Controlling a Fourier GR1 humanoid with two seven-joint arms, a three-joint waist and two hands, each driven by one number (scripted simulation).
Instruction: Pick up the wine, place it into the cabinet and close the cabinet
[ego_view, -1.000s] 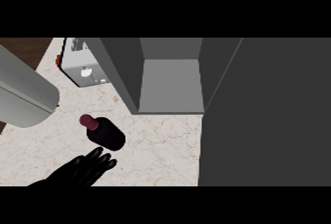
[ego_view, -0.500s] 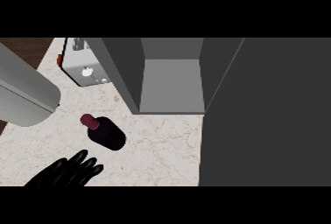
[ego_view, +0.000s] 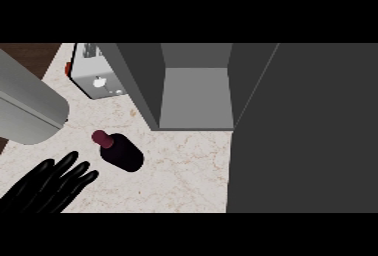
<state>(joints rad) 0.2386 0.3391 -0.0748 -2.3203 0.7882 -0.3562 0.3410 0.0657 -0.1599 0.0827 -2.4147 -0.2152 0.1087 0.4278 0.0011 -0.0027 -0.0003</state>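
Wine is not yet in my grasp, so every step of the job is left to do. Nearest, at the lower left, my left hand lies with fingers straight and spread, holding nothing, just short of the bottle and not touching it. My right hand is out of sight. A little farther, the wine bottle stands on the marble counter, dark body and maroon cap, near the cabinet. Beyond it the grey cabinet stands open, its inside bare, with the dark door swung out at the right.
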